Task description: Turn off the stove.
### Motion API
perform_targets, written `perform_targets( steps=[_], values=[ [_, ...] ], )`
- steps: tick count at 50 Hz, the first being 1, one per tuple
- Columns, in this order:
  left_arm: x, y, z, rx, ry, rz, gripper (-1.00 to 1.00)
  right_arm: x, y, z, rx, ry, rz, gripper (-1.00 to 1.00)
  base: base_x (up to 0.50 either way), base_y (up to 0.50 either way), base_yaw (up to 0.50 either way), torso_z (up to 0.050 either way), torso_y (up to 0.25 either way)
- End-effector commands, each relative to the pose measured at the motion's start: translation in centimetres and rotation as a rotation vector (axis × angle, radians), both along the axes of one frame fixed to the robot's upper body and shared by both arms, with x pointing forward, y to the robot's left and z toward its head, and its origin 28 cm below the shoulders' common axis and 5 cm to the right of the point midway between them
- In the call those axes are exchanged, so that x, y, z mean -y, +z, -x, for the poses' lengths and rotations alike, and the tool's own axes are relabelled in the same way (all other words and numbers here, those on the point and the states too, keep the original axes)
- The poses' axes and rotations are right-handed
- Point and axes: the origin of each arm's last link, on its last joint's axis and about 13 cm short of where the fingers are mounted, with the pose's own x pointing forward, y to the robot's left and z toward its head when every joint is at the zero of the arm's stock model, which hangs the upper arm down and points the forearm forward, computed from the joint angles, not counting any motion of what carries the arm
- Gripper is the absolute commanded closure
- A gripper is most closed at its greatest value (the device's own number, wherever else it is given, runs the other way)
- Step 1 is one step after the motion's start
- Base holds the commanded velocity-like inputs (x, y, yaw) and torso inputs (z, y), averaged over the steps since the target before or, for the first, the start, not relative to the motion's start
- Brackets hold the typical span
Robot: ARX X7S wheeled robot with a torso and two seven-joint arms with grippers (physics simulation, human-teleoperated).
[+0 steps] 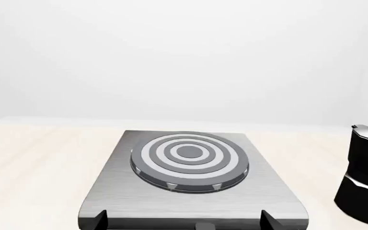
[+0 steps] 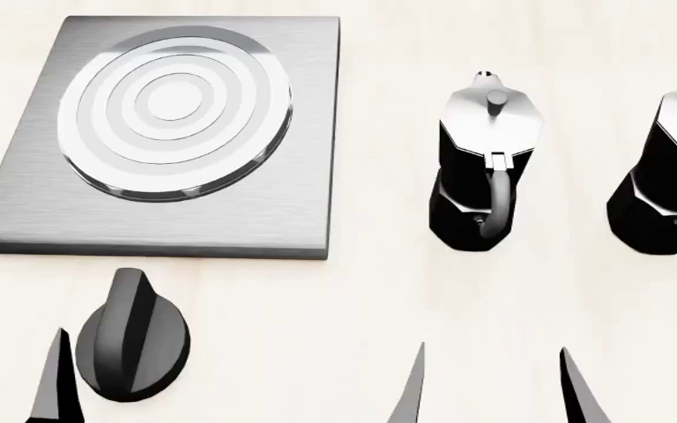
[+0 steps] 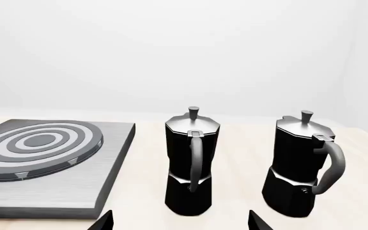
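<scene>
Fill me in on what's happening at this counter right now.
A two-armed robot faces a stove with a ringed burner. Its black knob sits apart on the counter, nearer the robot. The left gripper is open short of the knob without gripping it, so the knob looks untouched. The right gripper hangs open and empty, short of two moka pots beside the stove.

one stove (image 2: 315, 132), one knob (image 2: 135, 339), two moka pots (image 2: 486, 167) (image 2: 668, 176).

Pale wooden table (image 2: 374, 291), stove (image 2: 303, 132), knob (image 2: 138, 339), two moka pots (image 2: 486, 167)
</scene>
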Motion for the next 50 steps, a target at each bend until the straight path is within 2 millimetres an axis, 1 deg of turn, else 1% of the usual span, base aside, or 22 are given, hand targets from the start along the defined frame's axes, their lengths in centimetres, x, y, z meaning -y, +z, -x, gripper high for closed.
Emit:
perform_targets(
  steps=[1, 9, 15, 29, 39, 50],
  values=[
    [0.1, 0.2, 0.0, 0.005, 0.013, 0.012, -1.00, 0.0, -0.1, -0.1, -0.004, 0.003, -0.004, -1.00, 0.00, 0.00, 0.00, 0.000, 0.000],
    [0.5, 1.1, 0.4, 0.039, -0.002, 0.015, -1.00, 0.0, -0.1, 0.0, -0.006, 0.006, -0.004, -1.00, 0.00, 0.00, 0.00, 0.000, 0.000],
    [1.2, 2.6, 0.8, 0.087, -0.040, 0.012, -1.00, 0.0, 0.0, 0.0, -0.003, 0.004, -0.004, -1.00, 0.00, 0.00, 0.00, 0.000, 0.000],
    [2.4, 3.5, 0.6, 0.098, -0.088, 0.030, -1.00, 0.0, 0.0, 0.0, -0.004, 0.004, -0.004, -1.00, 0.00, 0.00, 0.00, 0.000, 0.000],
    [3.1, 2.9, -0.2, 0.080, -0.094, 0.030, -1.00, 0.1, 0.1, 0.0, -0.001, 0.001, -0.005, -1.00, 0.00, 0.00, 0.00, 0.000, 0.000],
    [3.7, 1.4, -1.1, 0.053, -0.112, 0.004, -1.00, 0.1, 0.1, 0.1, 0.002, 0.001, -0.005, -1.00, 0.00, 0.00, 0.00, 0.000, 0.000]
  ],
)
